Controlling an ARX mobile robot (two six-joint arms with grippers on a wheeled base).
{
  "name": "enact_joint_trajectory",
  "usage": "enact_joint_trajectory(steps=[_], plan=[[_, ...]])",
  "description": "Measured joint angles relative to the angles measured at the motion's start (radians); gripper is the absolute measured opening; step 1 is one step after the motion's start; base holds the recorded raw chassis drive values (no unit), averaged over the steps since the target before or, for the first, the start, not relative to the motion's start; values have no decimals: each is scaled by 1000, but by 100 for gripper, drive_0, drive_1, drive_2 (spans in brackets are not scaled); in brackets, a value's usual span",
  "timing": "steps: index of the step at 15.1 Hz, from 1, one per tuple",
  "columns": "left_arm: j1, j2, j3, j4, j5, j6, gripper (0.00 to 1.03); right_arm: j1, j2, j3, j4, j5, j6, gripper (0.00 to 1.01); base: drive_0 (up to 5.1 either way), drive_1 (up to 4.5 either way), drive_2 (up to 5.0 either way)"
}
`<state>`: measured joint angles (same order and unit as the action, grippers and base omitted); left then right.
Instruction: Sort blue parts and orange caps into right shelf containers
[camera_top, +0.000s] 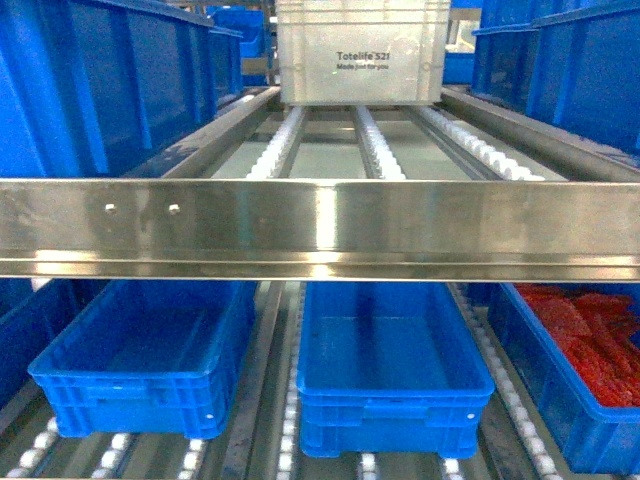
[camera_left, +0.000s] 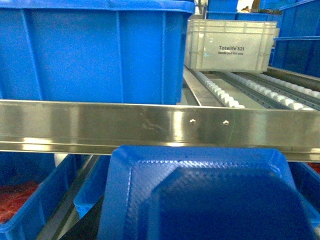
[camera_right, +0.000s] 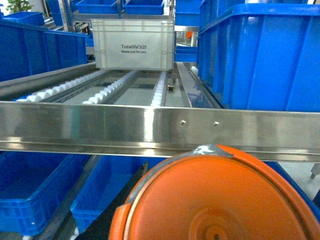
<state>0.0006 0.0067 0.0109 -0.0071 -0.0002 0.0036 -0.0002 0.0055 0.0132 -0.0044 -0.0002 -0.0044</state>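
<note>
A blue part (camera_left: 200, 195), a textured tray-like piece with a raised rim, fills the lower left wrist view. My left gripper holds it, with only a dark finger (camera_left: 82, 222) showing beside it. An orange cap (camera_right: 220, 200), round with a grey-edged rim, fills the lower right wrist view in my right gripper, whose black serrated finger (camera_right: 127, 187) shows at its left. Neither gripper appears in the head view. On the lower shelf level there sit two empty blue containers (camera_top: 130, 400) (camera_top: 390, 410) and one (camera_top: 560, 410) holding red pieces.
A steel rail (camera_top: 320, 225) crosses the front of the upper shelf level, just above both held things. Behind it, roller tracks (camera_top: 370, 140) lead to a white crate (camera_top: 360, 50). Large blue bins (camera_top: 100, 80) (camera_top: 580, 70) flank the tracks. Another bin of red pieces (camera_left: 20, 220) lies lower left.
</note>
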Motion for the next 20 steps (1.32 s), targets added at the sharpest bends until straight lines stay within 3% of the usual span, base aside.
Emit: enact_joint_trajectory(steps=[6,20], plan=[[0,0,0,2,0,0,42,0,0,0,-2,0,0,42,-462,156,300],[0,0,0,2,-1,0,42,0,0,0,1,-1,0,42,0,0,0]])
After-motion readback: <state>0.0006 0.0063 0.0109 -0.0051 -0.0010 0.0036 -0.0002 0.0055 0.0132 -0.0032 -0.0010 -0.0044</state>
